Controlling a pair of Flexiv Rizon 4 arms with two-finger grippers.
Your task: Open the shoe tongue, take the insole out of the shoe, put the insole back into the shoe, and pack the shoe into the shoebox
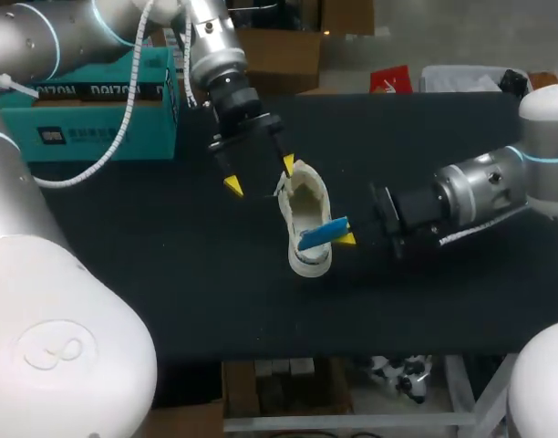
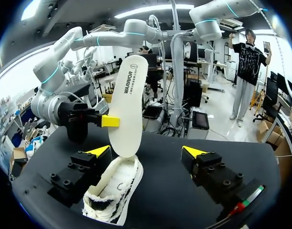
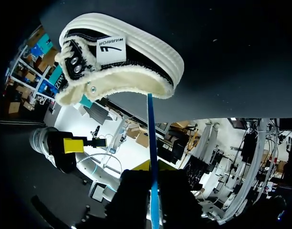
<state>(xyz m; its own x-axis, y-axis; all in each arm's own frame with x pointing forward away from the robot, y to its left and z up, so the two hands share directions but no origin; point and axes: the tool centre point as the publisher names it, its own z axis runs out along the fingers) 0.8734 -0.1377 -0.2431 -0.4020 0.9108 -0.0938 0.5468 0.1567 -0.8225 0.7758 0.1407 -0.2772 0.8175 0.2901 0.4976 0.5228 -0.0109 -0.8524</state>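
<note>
Left wrist view: lettered insole (image 2: 128,95) (upright) in right claw (image 2: 115,121).

Head camera looks down on the table (image 1: 170,274); both wrist cameras closely face the shoe (image 1: 306,205).

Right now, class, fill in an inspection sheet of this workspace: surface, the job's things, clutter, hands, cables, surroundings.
Surface: black table.
Job's things: shoe lies mid-table, opening up; insole stands up over the shoe, its lower end just above it; teal box at the far left.
Clutter: nothing seen.
Hands: left hand open, one finger beside the shoe; right hand shut on the insole.
Cables: white coiled cable loops across the box in the head view.
Surroundings: lab with desks, boxes and a standing person.
</note>
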